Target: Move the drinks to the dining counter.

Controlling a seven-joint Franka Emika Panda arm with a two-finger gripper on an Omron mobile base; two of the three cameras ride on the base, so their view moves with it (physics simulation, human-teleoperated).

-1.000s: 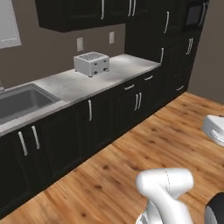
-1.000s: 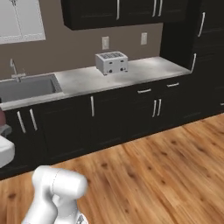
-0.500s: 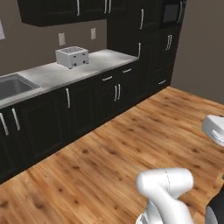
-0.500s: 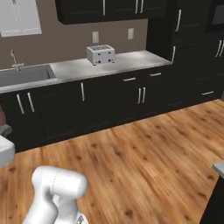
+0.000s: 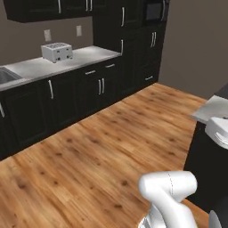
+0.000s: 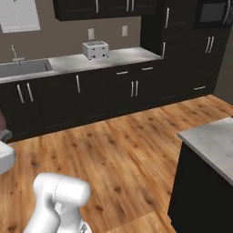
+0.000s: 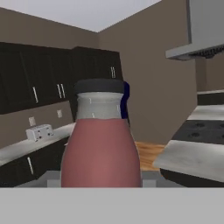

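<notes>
The bottle [image 7: 100,140] stood so close before the claw that its base was cut off by the hand view's lower edge (fingertips hidden too), and it hid most of something blue [image 7: 126,99] behind it.

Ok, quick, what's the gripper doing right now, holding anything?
Gripper: shut on the purple-red bottle, which stands upright right in front of the hand camera.

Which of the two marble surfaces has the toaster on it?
The long worktop against the wall, over the dark cabinets, carries the toaster; the nearer slab at right has no toaster.
</notes>
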